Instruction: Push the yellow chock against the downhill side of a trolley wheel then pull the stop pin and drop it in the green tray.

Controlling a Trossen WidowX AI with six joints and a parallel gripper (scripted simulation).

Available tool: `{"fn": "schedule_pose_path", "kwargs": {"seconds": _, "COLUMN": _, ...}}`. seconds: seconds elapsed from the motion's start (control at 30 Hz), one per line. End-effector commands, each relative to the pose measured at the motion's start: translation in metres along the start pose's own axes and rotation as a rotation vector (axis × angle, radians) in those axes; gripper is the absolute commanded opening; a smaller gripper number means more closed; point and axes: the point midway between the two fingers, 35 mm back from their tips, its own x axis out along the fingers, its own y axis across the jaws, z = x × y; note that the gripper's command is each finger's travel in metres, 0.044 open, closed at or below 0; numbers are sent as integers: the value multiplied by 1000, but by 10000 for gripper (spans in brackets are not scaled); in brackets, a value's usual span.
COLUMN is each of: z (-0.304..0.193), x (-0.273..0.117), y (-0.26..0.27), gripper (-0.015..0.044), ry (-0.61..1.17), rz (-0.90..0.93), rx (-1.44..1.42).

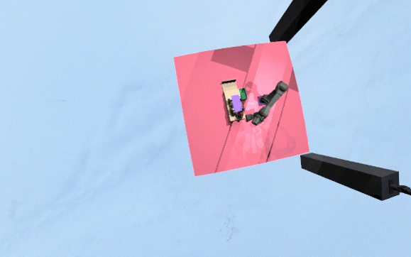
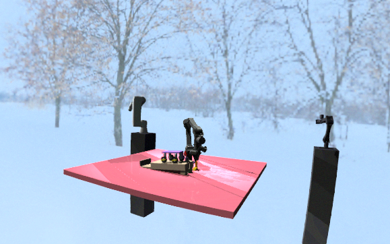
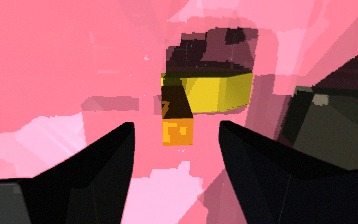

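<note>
Top view: the chock [image 1: 246,118] [image 2: 196,166] [image 3: 221,93] is off the ramp [image 1: 229,89] [image 2: 170,166], just right of its near end and partly under the gripper [image 1: 250,117] [image 2: 197,160] [image 3: 176,125]. The trolley [image 1: 236,103] [image 2: 172,152] sits on the ramp; the red-headed stop pin [image 1: 241,113] [image 2: 185,154] is in place. The green tray [image 1: 243,94] is to the ramp's right.

Exterior view: the chock stands upright below the fingers, right of the ramp's raised end. The tray cannot be made out here.

Wrist view: fingers apart, gripping nothing. Only here does the orange handle [image 3: 178,132] appear lined up between the fingertips, the base extending rightward, its longer side roughly finger-to-finger. Remaining height cannot be determined; judged next, a straight descent, then closure.
</note>
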Motion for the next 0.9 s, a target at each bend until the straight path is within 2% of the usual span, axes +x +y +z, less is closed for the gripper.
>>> {"fn": "schedule_pose_path", "kwargs": {"seconds": 0.0, "z": -1, "x": 7, "y": 0, "gripper": 190, "ry": 5, "rz": -3, "rx": -4}}
{"fn": "schedule_pose_path", "kwargs": {"seconds": 0.87, "z": -1, "x": 40, "y": 0, "gripper": 190, "ry": 5, "rz": -3, "rx": -4}}
